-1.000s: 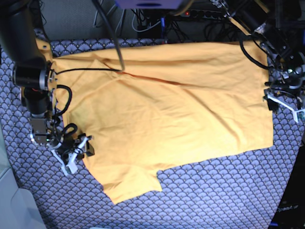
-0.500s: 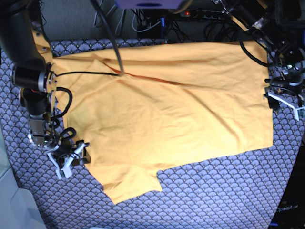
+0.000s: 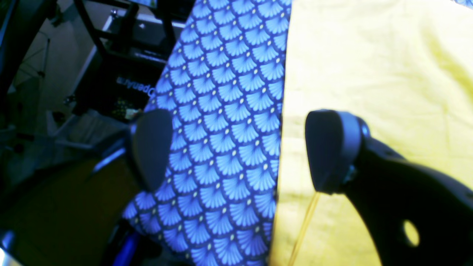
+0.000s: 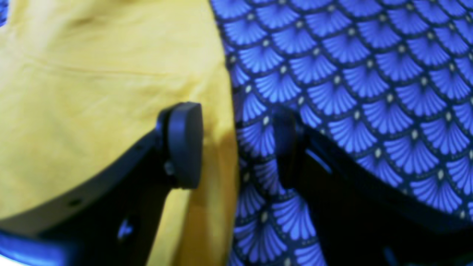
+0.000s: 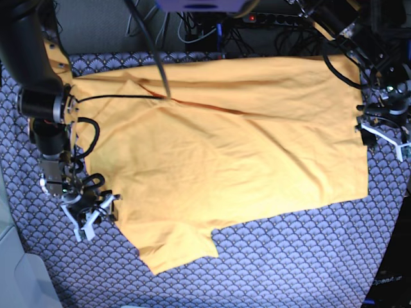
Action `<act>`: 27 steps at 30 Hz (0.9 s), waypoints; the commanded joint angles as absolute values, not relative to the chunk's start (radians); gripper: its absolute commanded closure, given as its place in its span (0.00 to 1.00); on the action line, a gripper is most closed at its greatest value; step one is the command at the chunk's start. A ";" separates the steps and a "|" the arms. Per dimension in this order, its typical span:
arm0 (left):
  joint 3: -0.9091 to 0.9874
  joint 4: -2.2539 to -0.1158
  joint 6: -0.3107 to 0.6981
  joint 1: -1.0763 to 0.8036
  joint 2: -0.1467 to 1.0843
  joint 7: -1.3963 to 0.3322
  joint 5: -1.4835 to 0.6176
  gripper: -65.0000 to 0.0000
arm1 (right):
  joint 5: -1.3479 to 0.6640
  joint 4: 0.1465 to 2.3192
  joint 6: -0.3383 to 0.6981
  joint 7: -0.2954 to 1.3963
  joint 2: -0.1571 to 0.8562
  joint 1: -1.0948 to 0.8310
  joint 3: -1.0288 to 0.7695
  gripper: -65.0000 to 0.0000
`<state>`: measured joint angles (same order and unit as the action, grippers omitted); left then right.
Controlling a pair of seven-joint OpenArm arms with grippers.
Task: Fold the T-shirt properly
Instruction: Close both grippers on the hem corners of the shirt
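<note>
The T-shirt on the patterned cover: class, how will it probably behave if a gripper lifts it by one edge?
The T-shirt would probably sag and drape rather than hold its shape: it lies flat with soft wrinkles. It looks thin, so likely light. Lifted by one edge, the rest may drag across the table cover and bunch up.

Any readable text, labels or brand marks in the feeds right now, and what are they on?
"OpenArm", seen upside down and partly cut off, on the dark stand beside the table in the left wrist view.
Faint print on the same dark stand in the base view's lower right corner: too small to read.
T-shirt: no print.
</note>
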<state>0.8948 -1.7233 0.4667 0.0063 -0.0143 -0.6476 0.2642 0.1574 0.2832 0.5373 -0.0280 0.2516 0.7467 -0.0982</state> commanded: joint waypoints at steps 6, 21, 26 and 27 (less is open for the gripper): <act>0.895 -1.744 0.460 0.016 -0.012 -0.625 0.255 0.16 | 0.143 0.295 0.472 -0.058 0.252 0.780 -0.102 0.51; 0.908 -1.744 0.460 -0.018 -0.024 -0.618 0.255 0.16 | 0.147 0.294 0.469 -0.047 0.225 0.731 -0.094 0.51; 0.909 -1.745 0.460 -0.018 -0.024 -0.624 0.255 0.16 | 0.148 0.294 0.470 -0.045 0.213 0.727 -0.093 0.51; 0.909 -1.745 0.460 -0.018 -0.024 -0.624 0.255 0.16 | 0.148 0.294 0.470 -0.045 0.213 0.727 -0.093 0.51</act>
